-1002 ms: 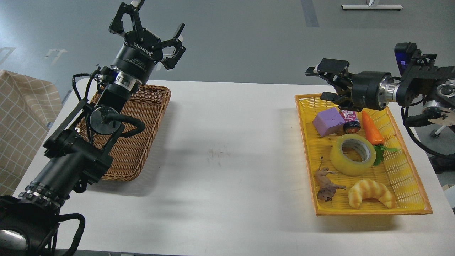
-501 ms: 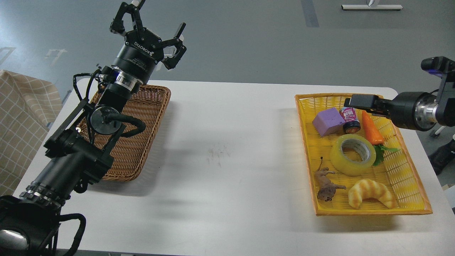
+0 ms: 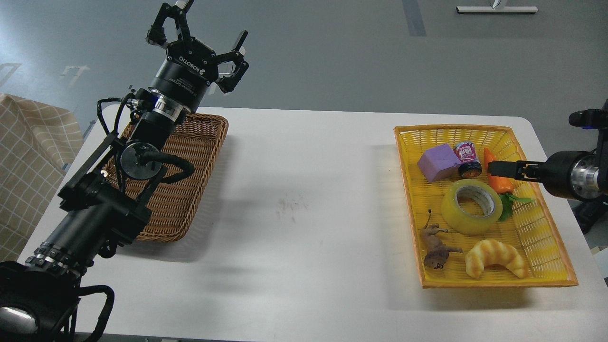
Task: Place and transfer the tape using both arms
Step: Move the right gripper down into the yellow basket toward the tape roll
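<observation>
The tape (image 3: 471, 207), a yellowish roll with a grey-white core, lies flat in the middle of the yellow basket (image 3: 546, 228) at the table's right. My right gripper (image 3: 496, 168) reaches in from the right, low over the basket, just up and right of the tape and apart from it. It is seen edge-on as a thin dark shape, so its fingers cannot be told apart. My left gripper (image 3: 202, 29) is open and empty, held high above the far end of the brown wicker basket (image 3: 190, 190).
The yellow basket also holds a purple block (image 3: 439, 163), a small jar (image 3: 468, 159), an orange toy carrot (image 3: 499, 184) under my right gripper, a brown toy animal (image 3: 437, 248) and a croissant toy (image 3: 496, 257). A checked cloth (image 3: 28, 156) hangs at far left.
My right arm has swung down and back to the right, from above the basket's far edge to low over the carrot beside the tape. My left arm has not moved.
</observation>
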Action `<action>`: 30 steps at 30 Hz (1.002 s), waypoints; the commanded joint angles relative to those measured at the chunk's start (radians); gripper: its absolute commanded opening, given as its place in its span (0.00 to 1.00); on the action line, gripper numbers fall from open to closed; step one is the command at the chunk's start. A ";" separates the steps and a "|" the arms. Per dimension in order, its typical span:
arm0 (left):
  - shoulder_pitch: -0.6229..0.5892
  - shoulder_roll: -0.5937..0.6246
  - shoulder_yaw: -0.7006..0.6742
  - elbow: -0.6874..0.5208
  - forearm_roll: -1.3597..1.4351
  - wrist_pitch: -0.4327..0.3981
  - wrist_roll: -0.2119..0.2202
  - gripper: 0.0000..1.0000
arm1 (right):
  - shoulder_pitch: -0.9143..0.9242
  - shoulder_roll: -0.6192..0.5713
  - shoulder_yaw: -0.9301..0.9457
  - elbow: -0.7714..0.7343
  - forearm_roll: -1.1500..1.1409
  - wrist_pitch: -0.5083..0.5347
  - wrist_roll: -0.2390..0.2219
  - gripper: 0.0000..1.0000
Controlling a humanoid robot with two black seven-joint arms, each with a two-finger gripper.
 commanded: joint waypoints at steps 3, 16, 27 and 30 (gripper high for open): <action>0.000 0.001 0.000 0.000 -0.001 0.000 0.000 0.98 | -0.037 0.022 0.000 -0.022 -0.024 0.000 0.000 0.97; 0.002 0.000 0.000 0.002 -0.001 0.000 0.000 0.98 | -0.065 0.094 0.002 -0.117 -0.024 0.000 0.009 0.72; 0.002 0.000 0.000 0.000 -0.001 0.000 0.000 0.98 | -0.065 0.140 -0.001 -0.155 -0.025 0.000 0.011 0.61; 0.003 0.000 0.000 0.000 -0.001 0.000 0.000 0.98 | -0.066 0.153 -0.003 -0.160 -0.027 0.000 0.011 0.61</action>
